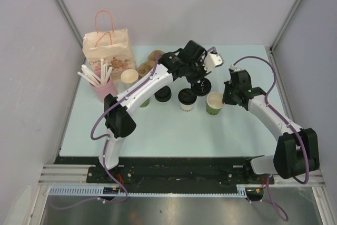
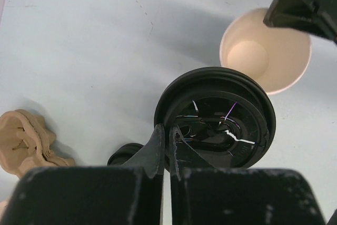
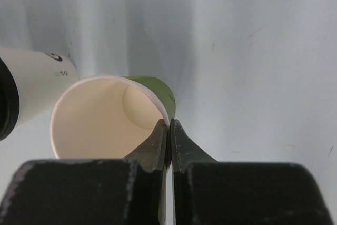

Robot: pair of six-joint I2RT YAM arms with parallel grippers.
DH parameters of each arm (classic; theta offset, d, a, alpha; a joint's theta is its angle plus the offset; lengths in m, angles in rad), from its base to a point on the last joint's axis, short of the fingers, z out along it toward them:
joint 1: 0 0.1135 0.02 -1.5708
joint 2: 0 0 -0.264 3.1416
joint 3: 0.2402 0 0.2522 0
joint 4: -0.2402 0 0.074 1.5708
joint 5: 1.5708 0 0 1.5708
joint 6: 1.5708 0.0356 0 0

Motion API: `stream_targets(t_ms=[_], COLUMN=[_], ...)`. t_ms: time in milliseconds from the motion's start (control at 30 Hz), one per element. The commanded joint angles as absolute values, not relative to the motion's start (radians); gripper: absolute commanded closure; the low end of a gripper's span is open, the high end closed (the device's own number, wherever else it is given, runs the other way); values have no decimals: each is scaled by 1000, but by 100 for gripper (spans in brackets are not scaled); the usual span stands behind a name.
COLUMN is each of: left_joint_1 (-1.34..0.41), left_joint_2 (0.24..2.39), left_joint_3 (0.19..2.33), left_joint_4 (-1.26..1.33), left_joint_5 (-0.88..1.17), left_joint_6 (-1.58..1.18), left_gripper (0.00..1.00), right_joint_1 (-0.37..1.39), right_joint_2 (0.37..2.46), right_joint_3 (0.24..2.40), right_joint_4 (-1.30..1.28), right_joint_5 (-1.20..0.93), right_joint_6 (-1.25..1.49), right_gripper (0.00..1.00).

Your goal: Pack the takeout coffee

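Left gripper: closed on the rim of the lid.
Right gripper: pinched the green cup, its wall between the fingers.

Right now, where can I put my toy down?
The table is bare between the cup row and the arm bases, and at the back right corner. Crowded around the paper bag and pink straw cup.

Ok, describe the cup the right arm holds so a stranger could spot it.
Find the paper bag at the back left, then go right to the end of the row in front of it. The last is the green cup, open, its rim pinched by the right fingers, while the white cup beside it wears a black lid.
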State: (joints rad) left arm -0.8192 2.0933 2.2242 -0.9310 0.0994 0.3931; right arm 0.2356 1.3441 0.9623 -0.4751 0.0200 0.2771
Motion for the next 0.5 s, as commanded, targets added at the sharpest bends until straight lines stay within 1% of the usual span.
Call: stream_targets(t_ms=[0,133,167,233,267,333,367,467], left_joint_1=[-824,-827,-828,-831,-833,-841,-845,-868], left_joint_2=[2042,2037,2037,2039,2039,2039,2040,2043], left_joint_3=[2215,2189,2181,2174,2168,2163,2161,2158], left_joint_4=[-925,-925,-925,-925,-925,-923,-925,-923], left_joint_5=[101,101,100,92,87,69,61,58], left_joint_6=[396,396,394,393,393,396,396,388], left_gripper=[100,100,100,100,100,100,99,100], right_joint_1=[282,314,322,324,322,322,322,308], right_joint_2=[1357,1396,1400,1399,1393,1362,1347,1270], right_joint_3=[963,963,963,963,963,963,963,965], right_joint_4=[-520,-491,-483,-482,-482,-482,-483,-492], right_joint_5=[98,72,71,51,45,35,34,20], right_joint_6=[308,324,325,327,328,331,333,337], right_gripper=[100,100,98,86,75,64,56,50])
